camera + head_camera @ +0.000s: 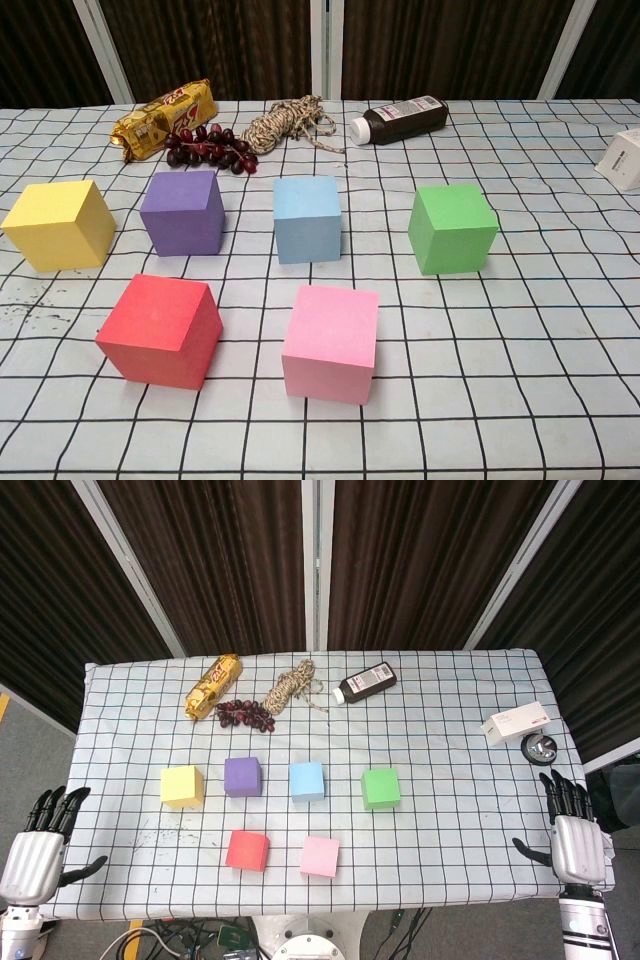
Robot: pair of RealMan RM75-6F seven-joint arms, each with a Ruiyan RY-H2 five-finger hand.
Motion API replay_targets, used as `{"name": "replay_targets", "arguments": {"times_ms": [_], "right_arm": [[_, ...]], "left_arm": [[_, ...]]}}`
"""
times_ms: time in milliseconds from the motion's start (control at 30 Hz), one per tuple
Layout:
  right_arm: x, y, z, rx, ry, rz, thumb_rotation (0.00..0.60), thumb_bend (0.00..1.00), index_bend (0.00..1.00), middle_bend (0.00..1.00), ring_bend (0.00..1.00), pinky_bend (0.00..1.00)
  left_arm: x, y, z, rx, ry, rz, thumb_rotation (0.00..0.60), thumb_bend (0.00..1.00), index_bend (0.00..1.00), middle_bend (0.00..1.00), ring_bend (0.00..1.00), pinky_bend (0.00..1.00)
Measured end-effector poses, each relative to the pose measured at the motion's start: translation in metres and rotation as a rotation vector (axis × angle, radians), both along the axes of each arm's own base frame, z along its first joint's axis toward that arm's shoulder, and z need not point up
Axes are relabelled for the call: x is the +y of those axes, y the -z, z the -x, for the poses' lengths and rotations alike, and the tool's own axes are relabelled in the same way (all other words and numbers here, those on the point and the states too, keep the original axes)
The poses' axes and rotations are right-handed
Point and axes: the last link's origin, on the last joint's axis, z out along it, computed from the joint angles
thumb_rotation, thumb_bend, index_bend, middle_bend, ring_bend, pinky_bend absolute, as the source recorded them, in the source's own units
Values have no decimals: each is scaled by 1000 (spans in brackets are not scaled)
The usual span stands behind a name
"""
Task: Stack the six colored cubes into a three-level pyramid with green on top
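Matte foam cubes (307, 218) lie unstacked on checked cloth (450, 780); each robot hand (40, 845) rests fingers apart, empty.

The table (450, 695), under a black-gridded white cloth, carries a mid-frame row of yellow cube (182, 786), purple cube (243, 777), blue cube (307, 781) and green cube (381, 788), red cube (247, 849) and pink cube (320, 856) below, and along the top a snack packet (213, 686), grapes (246, 714), rope (292, 687), dark bottle (365, 684) and, at right, a white box (517, 723).
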Motion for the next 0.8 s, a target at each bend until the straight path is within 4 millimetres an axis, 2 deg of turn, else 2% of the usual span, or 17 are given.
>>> {"name": "replay_targets", "arguments": {"times_ms": [800], "right_arm": [[-1,-2,-4,-25,-16,4,600,15,0,0,0,0]], "left_arm": [[-1,1,6,-8,-27,-3,600,0,58,98,0,0]]}}
